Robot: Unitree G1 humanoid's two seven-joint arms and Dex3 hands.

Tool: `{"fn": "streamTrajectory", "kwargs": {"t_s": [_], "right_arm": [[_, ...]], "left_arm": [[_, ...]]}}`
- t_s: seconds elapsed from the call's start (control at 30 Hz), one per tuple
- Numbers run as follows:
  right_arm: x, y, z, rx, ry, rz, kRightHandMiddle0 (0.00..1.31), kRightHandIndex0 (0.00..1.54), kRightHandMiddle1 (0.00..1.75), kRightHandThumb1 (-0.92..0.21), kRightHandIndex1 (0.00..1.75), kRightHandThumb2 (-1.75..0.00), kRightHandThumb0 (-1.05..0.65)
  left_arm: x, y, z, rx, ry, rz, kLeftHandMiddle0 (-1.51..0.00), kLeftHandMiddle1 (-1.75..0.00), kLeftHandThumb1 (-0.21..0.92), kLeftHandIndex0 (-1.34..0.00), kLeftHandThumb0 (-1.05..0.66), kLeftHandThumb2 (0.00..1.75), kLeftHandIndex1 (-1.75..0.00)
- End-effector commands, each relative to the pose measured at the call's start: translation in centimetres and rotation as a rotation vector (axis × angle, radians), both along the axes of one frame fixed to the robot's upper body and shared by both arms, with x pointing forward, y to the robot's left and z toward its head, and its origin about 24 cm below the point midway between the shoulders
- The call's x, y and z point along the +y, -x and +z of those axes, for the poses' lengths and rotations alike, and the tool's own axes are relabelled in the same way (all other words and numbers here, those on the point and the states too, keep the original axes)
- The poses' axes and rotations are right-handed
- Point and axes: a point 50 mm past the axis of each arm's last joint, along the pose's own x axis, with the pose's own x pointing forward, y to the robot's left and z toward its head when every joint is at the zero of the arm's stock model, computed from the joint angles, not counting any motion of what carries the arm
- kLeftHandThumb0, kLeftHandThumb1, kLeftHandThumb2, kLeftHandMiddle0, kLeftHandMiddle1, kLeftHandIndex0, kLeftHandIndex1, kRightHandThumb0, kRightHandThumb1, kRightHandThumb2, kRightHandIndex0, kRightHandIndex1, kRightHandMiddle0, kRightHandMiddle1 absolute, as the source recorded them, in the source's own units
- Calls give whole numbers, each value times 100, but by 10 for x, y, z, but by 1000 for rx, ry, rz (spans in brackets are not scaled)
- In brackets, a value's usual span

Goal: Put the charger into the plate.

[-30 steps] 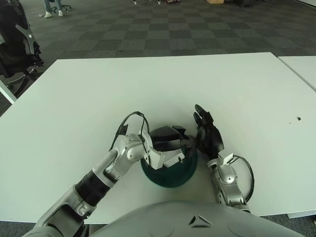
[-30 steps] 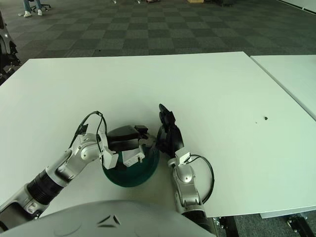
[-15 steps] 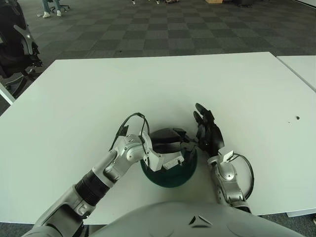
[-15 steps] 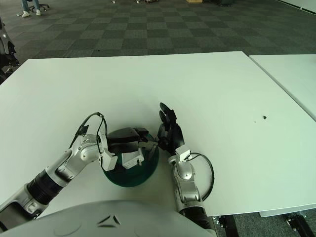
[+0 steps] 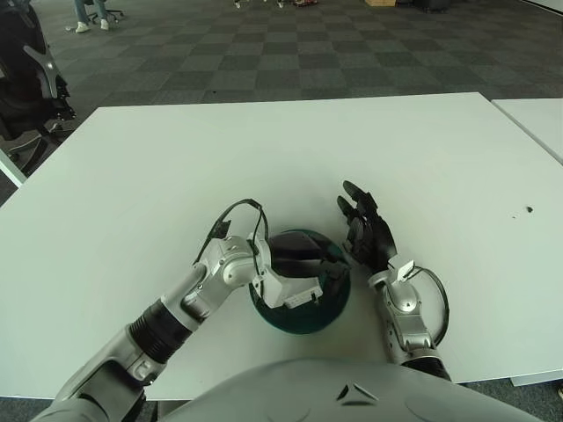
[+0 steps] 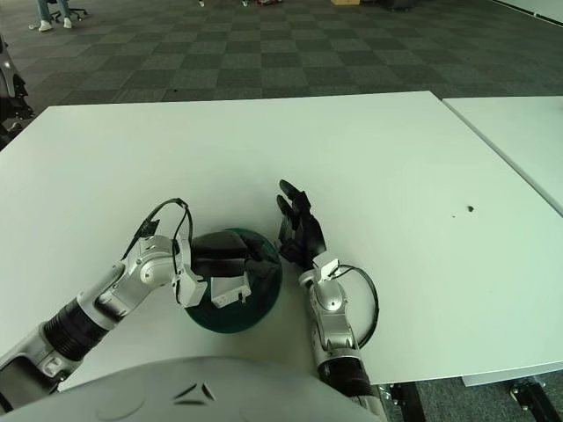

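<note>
A dark green plate [image 5: 301, 323] sits near the table's front edge, just in front of me. My left hand [image 5: 295, 280] reaches into it from the left and is shut on the white charger [image 5: 301, 251], which is low inside the plate. A black cable [image 5: 236, 211] loops over my left wrist. My right hand [image 5: 362, 233] is open with fingers spread, held above the table just right of the plate, a little apart from the rim.
The white table [image 5: 264, 149] stretches wide beyond the plate. A small dark mark [image 5: 528, 209] lies at its far right. A second white table [image 5: 538, 119] stands to the right. A black chair [image 5: 26, 79] stands off the left edge.
My left hand has barely moved and still holds the charger in the plate. My right hand has barely moved either.
</note>
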Motion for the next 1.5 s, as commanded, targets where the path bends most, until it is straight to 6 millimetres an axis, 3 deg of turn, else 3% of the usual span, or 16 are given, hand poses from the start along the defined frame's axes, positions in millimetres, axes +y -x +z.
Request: {"fn": "streamTrajectory", "kwargs": {"t_s": [0.0,0.1,0.13,0.23,0.3,0.33,0.37,0.4,0.53,0.93,1.17,1.2,1.27,1.3,1.37,1.47], "right_arm": [[1,37,-62,300,-98,-69,0,15,30,-92,0,-104,-87],[10,35,-62,289,-94,-77,0,16,33,-92,1,-107,-82],[12,34,-62,284,-95,-79,0,16,34,-92,1,-107,-82],[15,33,-62,279,-95,-83,0,17,35,-92,1,-108,-80],[48,-80,-39,668,1,-212,1,23,55,-87,11,-108,-76],[63,-105,-17,810,53,-260,13,28,98,-81,61,-96,-49],[72,-114,-3,890,86,-279,16,29,113,-79,78,-92,-39],[74,-115,-1,916,75,-288,22,31,135,-76,104,-86,-25],[75,-116,0,931,80,-295,29,34,166,-72,140,-78,-6],[78,-117,4,982,92,-317,31,35,174,-71,149,-76,-1],[80,-117,5,1004,97,-326,31,35,175,-71,150,-76,-1],[29,-72,-59,784,134,-387,31,35,175,-71,150,-76,-1],[10,25,-95,533,205,-224,13,16,81,-83,66,-93,-48],[15,41,-88,477,177,-170,10,14,67,-85,54,-96,-55],[16,29,-76,458,126,-168,4,8,38,-89,24,-100,-72],[11,28,-71,450,74,-174,1,6,25,-91,10,-101,-80]], "left_arm": [[4,-8,16,-96,-60,-58,-45,-175,86,-30,-91,41,-144],[6,-8,19,-122,-87,-73,-28,-131,90,-22,-101,51,-118],[7,-8,19,-124,-97,-74,-27,-126,91,-21,-102,52,-116],[9,-7,20,-124,-120,-74,-33,-70,92,-15,-104,58,-99],[11,-8,22,-137,-174,-77,-36,-46,92,-12,-104,60,-93],[12,-8,22,-142,-193,-77,-36,-32,92,-9,-105,61,-89],[13,-9,24,-150,-215,-74,-36,-27,92,-7,-105,61,-87],[13,-9,25,-154,-226,-72,-35,-19,92,-5,-105,61,-85],[14,-10,28,-158,-239,-58,-33,-8,92,-1,-105,60,-81],[21,-6,16,-138,-125,-4,-37,-3,92,-1,-105,49,-98],[45,-6,14,-118,-69,148,-35,-1,92,0,-105,52,-102],[49,-6,14,-106,-42,195,-35,-1,92,0,-105,53,-102],[61,-5,16,-64,44,322,-29,-1,92,0,-105,50,-90],[70,-3,16,-32,113,411,-27,-2,92,0,-105,50,-86],[80,1,12,11,212,531,-19,-1,92,0,-105,48,-60],[94,5,1,134,435,754,-14,-1,92,0,-105,51,-38]]}}
